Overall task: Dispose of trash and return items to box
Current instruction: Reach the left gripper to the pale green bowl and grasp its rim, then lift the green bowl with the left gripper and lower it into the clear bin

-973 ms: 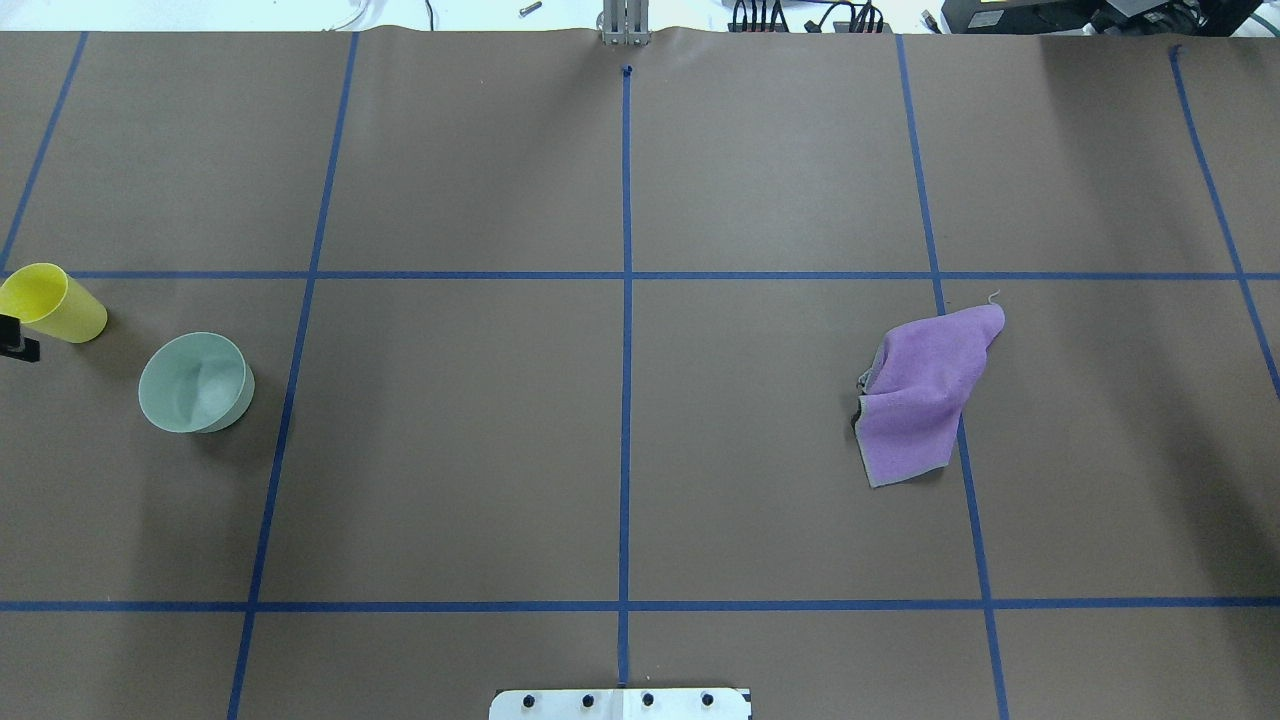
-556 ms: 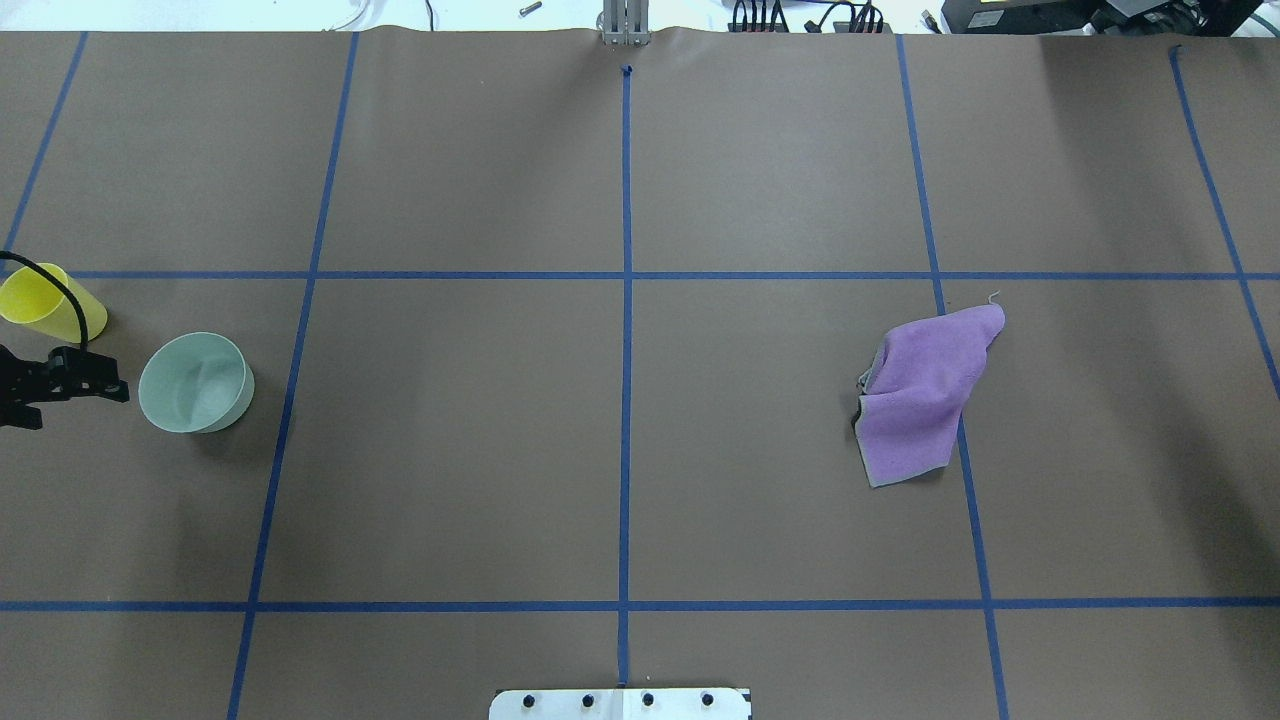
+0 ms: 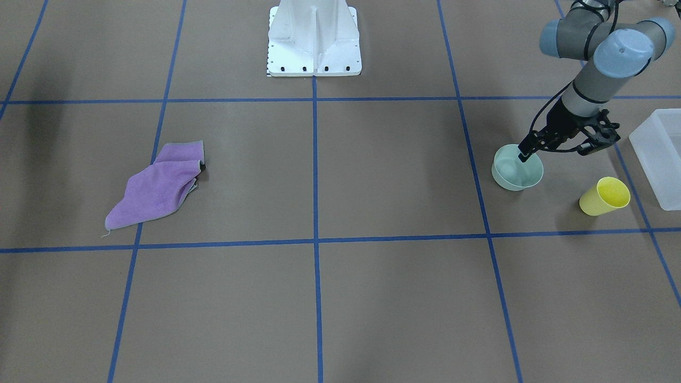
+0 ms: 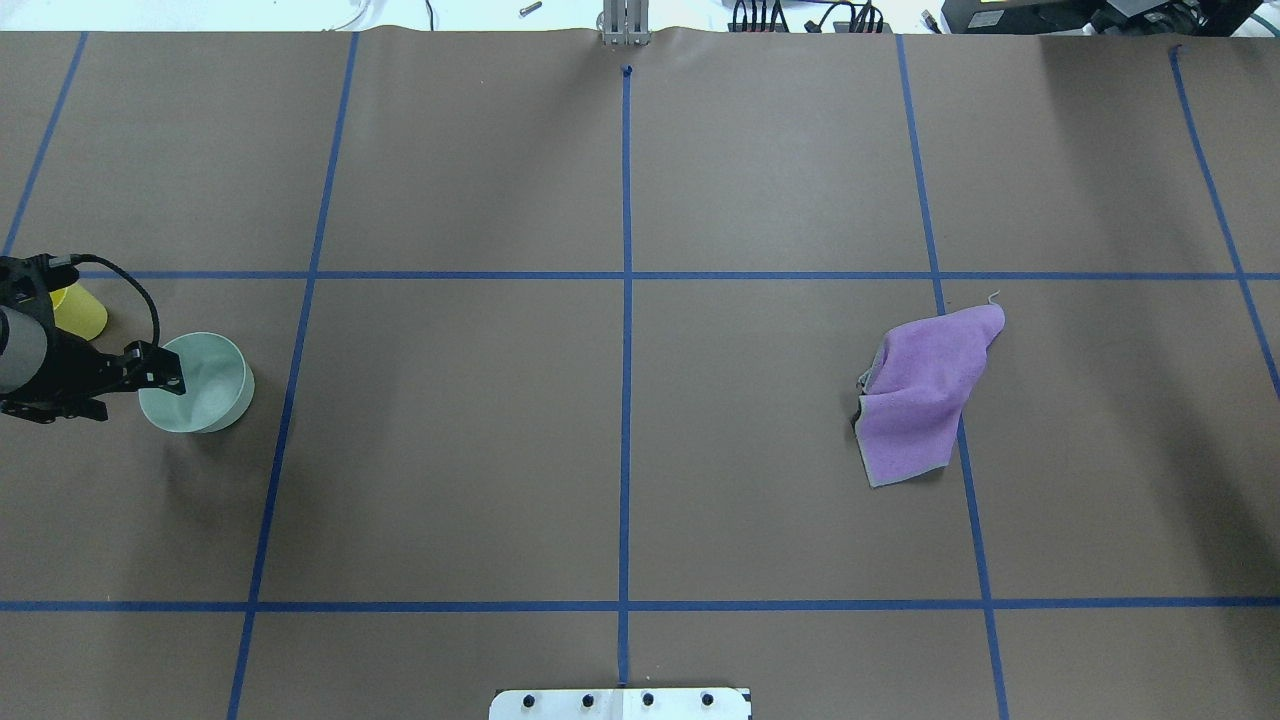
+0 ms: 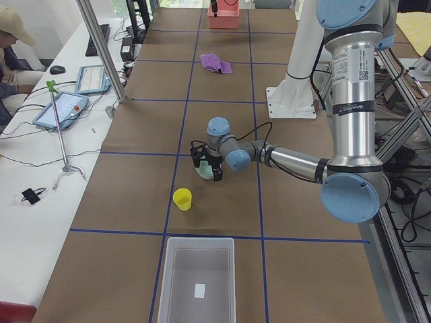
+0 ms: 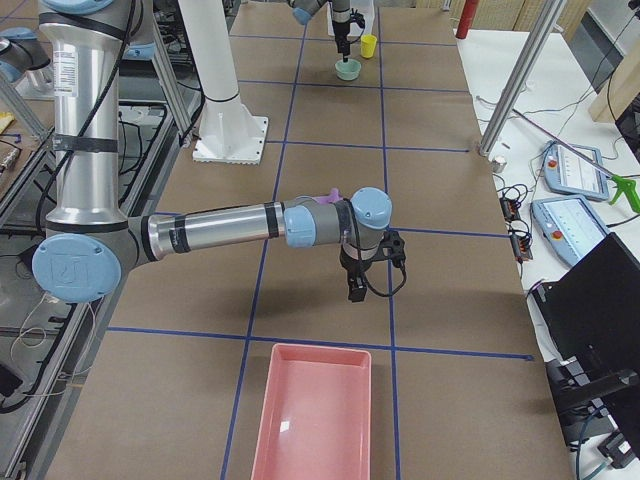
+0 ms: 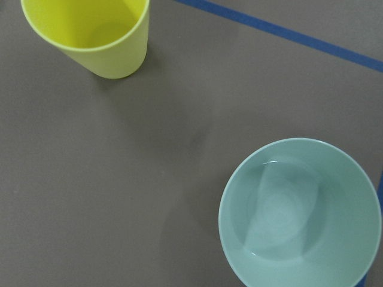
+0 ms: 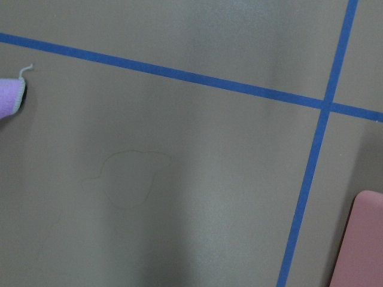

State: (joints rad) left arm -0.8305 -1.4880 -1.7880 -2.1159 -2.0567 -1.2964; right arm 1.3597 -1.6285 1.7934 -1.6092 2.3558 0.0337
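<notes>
Gripper (left) advanced — one finger over bowl rim, cup unmoved

You have no readable text here. The left arm carries a printed strip on its upright tube, lettering too small to make out. The white sticker inside the box looks blank.
</notes>
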